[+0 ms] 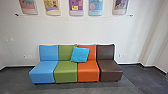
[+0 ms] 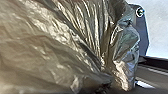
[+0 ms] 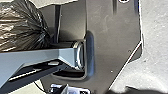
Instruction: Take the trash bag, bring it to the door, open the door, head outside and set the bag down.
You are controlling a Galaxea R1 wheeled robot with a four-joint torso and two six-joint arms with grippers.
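Black trash bag (image 2: 57, 50) apparently rides doorward (either gripper's grasp: cannot tell), calling for steady driving clear of the seats (image 1: 65, 72), lower centre.

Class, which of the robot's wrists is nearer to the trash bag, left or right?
Left, it appears. The left wrist is close beside the trash bag, which looms large there. The right wrist seems farther off, with the bag beyond the robot's jointed bar.

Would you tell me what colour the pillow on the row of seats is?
The pillow is bright blue; the head view shows it best.
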